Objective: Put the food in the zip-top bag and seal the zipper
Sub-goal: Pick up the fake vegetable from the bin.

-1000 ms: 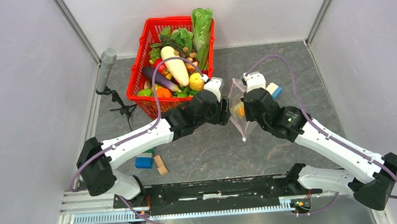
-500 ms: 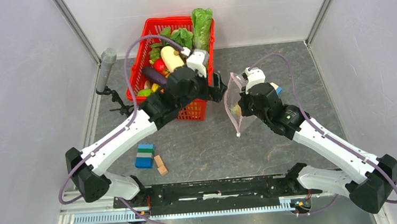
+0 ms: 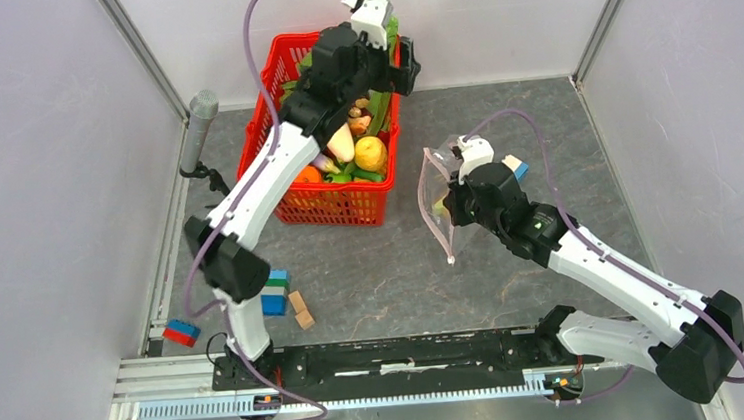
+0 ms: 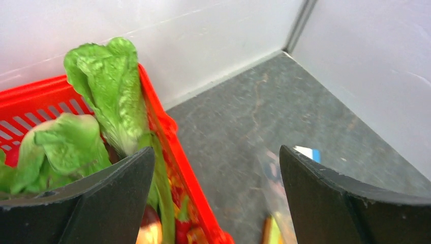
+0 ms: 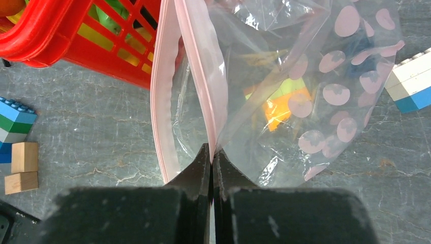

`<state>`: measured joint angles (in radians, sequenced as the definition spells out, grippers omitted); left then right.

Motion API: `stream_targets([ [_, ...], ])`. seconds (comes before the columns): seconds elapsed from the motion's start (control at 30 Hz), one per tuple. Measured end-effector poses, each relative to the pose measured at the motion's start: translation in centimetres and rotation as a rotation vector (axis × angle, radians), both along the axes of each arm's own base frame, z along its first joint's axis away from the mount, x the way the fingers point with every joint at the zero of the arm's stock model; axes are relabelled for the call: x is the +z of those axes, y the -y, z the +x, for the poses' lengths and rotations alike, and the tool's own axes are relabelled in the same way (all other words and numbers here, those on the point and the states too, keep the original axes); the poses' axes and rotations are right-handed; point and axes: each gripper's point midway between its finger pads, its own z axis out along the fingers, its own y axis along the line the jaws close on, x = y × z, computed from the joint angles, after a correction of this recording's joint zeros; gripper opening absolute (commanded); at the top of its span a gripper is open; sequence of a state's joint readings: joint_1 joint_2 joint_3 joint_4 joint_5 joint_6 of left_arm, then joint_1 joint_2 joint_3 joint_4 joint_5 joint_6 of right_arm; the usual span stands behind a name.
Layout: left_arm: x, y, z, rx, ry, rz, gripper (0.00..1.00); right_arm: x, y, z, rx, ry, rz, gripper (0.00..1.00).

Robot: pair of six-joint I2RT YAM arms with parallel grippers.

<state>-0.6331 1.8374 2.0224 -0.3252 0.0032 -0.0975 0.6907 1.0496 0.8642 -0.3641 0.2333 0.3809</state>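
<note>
The clear dotted zip-top bag (image 5: 305, 101) holds no toy food. Its pink zipper (image 5: 195, 61) is unsealed and pinched by the right gripper (image 5: 211, 152). The left gripper (image 4: 214, 152) gapes empty over the full red mesh basket (image 3: 332, 198).

Basket (image 3: 332, 201) holds the food (image 3: 371, 153) — bag (image 3: 431, 190) to its right (blocks (image 3: 274, 296) nearer).

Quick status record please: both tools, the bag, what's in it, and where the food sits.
left tool: open, empty, over the basket's far right corner by the leafy greens
right tool: shut on the zipper strip
zip-top bag: mouth open, unsealed
in bag: nothing
red basket: holds the food
floor: building blocks beside the left arm
</note>
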Motion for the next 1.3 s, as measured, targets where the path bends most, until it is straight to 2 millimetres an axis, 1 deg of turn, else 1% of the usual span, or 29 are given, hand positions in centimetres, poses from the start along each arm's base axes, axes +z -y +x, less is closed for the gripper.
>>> stream_targets([
  [0.1,-1.8,0.2,3.9,0.042,-0.003,0.023,0.93,0.0,-0.3,-0.1,0.01,0.0,0.014,0.0],
  [0.17,-3.7,-0.1,6.4,0.079,-0.02,0.036,0.92,-0.2,-0.3,-0.2,0.015,-0.006,0.018,0.0],
  [0.27,-6.3,-0.5,9.6,0.118,-0.039,0.045,0.91,-0.4,-0.4,-0.4,0.02,-0.012,0.022,0.0],
  [0.37,-8.0,-1.1,12.2,0.162,-0.038,0.048,0.89,-0.5,-0.4,-0.6,0.025,-0.017,0.029,0.0],
  [0.43,-8.7,-1.5,13.5,0.184,-0.034,0.04,0.87,-0.5,-0.5,-0.7,0.028,-0.017,0.035,0.0],
  [0.57,-9.1,-2.2,15.3,0.217,-0.019,0.001,0.84,-0.2,-0.6,-0.9,0.037,-0.013,0.047,0.0],
  [0.6,-9.0,-2.3,15.8,0.222,-0.008,-0.009,0.82,-0.1,-0.6,-0.9,0.039,-0.012,0.05,0.0],
  [0.67,-8.6,-2.4,16.6,0.229,0.018,-0.031,0.81,0.0,-0.6,-1.0,0.04,-0.01,0.054,0.0],
  [0.8,-7.9,-2.2,18.0,0.237,0.053,-0.086,0.77,0.0,-0.7,-1.0,0.045,-0.012,0.058,0.0],
  [0.93,-9.3,-1.8,18.9,0.224,0.041,-0.107,0.73,0.0,-0.9,-1.1,0.052,-0.015,0.061,0.0],
  [1.0,-10.2,-1.7,19.2,0.225,0.032,-0.107,0.68,0.0,-0.9,-1.1,0.054,-0.016,0.062,0.0],
  [1.07,-11.3,-1.6,19.7,0.228,0.022,-0.108,0.65,0.0,-0.9,-1.1,0.055,-0.018,0.062,0.0],
  [1.13,-12.1,-1.6,20.1,0.232,0.016,-0.118,0.59,-0.1,-1.0,-1.1,0.056,-0.019,0.062,0.0],
  [1.27,-12.0,-1.6,20.4,0.235,0.027,-0.137,0.53,-0.3,-1.0,-1.1,0.057,-0.024,0.058,0.0],
  [1.3,-11.9,-1.7,20.5,0.236,0.031,-0.139,0.48,-0.3,-1.0,-1.1,0.057,-0.026,0.057,0.0],
])
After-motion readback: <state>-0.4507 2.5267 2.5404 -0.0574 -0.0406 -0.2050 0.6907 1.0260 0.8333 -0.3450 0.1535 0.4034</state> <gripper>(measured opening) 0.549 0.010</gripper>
